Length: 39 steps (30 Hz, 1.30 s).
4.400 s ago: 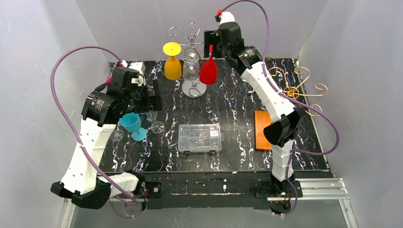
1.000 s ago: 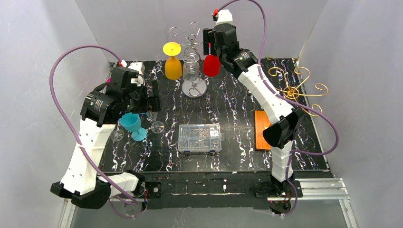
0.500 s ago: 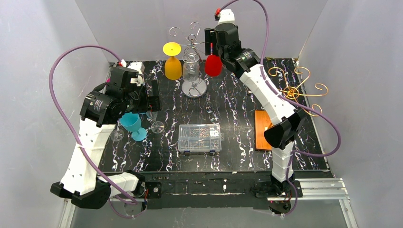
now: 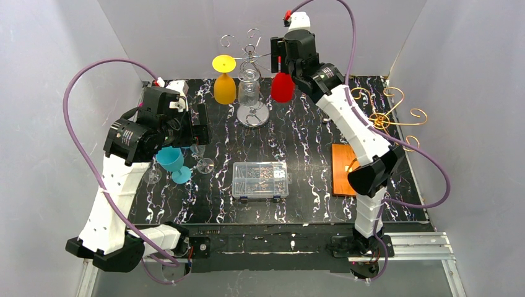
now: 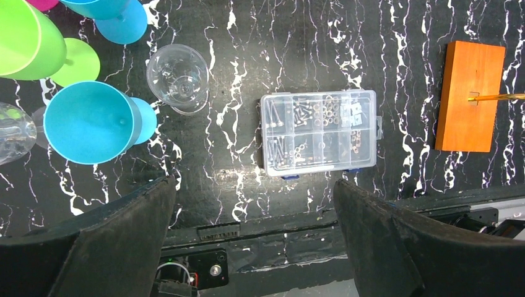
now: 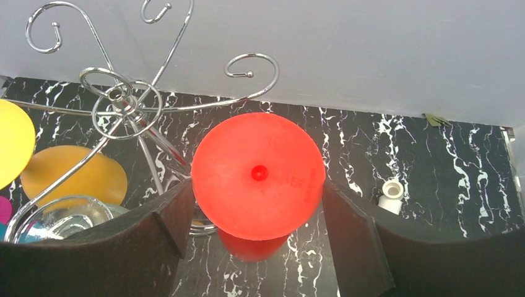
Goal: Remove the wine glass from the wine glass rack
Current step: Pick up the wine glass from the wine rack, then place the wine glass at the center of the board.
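Note:
The silver wire rack [image 4: 250, 57] stands at the back middle, with a yellow glass [image 4: 225, 81] and a clear glass [image 4: 249, 86] hanging upside down on it. My right gripper [image 4: 279, 60] is shut on the round foot of the red wine glass [image 4: 282, 87], which hangs bowl-down just right of the rack, apart from its arms. In the right wrist view the red foot [image 6: 258, 175] fills the gap between my fingers [image 6: 176, 213], with the rack [image 6: 124, 105] to the left. My left gripper [image 5: 254, 238] is open and empty above the table's left side.
A teal glass [image 4: 172, 162] and a clear glass [image 4: 202, 162] stand under the left arm; green and teal glasses [image 5: 86, 120] show in the left wrist view. A clear parts box [image 4: 260, 179] lies mid-table. An orange block [image 4: 342, 169] with a gold wire rack [image 4: 385, 116] stands at the right.

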Available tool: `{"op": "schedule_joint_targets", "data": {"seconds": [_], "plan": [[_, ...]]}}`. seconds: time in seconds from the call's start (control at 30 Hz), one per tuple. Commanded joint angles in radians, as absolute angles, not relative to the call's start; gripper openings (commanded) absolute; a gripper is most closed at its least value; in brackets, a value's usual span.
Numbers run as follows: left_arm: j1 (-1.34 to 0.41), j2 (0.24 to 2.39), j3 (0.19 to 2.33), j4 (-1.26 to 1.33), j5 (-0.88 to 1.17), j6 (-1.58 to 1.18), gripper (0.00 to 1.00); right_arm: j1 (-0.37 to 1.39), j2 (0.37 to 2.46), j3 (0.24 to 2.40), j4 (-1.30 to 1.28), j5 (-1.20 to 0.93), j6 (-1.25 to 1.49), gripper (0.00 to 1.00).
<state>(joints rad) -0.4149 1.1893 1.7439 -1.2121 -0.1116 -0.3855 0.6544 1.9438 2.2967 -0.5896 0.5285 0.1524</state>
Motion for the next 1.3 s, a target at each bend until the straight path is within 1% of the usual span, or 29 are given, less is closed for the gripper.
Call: {"op": "schedule_joint_targets", "data": {"seconds": [0.0, 0.23, 0.53, 0.73, 1.0, 1.17, 1.27], "plan": [[-0.419, 1.180, 1.753, -1.208, -0.089, -0.393, 0.98, 0.648, 1.866, 2.288, -0.573, 0.568, 0.150, 0.74], [-0.419, 1.179, 1.737, -1.183, -0.058, -0.404, 0.98, 0.647, 1.841, 2.271, -0.591, 0.578, 0.153, 0.74], [-0.419, 1.174, 1.688, -1.118, 0.035, -0.456, 0.99, 0.647, 1.788, 2.226, -0.638, 0.574, 0.160, 0.74], [-0.419, 1.149, 1.609, -1.049, 0.094, -0.518, 0.99, 0.647, 1.749, 2.220, -0.700, 0.540, 0.175, 0.74], [-0.434, 1.078, 1.414, -0.831, 0.184, -0.663, 0.99, 0.649, 1.671, 2.178, -0.776, 0.479, 0.221, 0.73], [-0.497, 1.043, 1.306, -0.668, 0.173, -0.765, 0.99, 0.649, 1.630, 2.161, -0.809, 0.446, 0.237, 0.72], [-0.549, 1.024, 1.230, -0.524, 0.150, -0.838, 0.99, 0.650, 1.613, 2.163, -0.832, 0.419, 0.253, 0.72]]}}
